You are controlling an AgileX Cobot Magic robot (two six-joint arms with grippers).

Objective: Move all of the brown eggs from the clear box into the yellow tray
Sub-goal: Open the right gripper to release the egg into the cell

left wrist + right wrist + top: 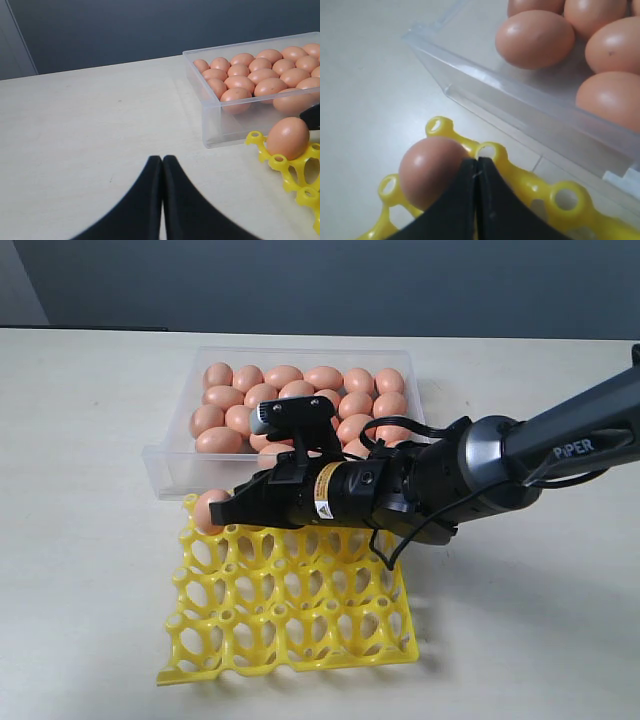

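Brown eggs (300,400) are mostly packed in the clear box (165,472), which sits on the desk (80,560) just beside the yellow tray (300,635). Only a lone egg (207,508) is in the tray, in the corner cup next to the box, on the left side of the exterior view. The right claw (477,164) reaches across to that corner. It's clenched tight, both fingers pressed flat together with nothing between them, so it's not gripping anything. Its tip just sits right up against the side of the lone egg, and going by the right wrist view we'd say it's touching the shell. The left claw (161,161) is clenched too and empty, hanging over bare desk off to the side of the box and tray, well apart from any egg.
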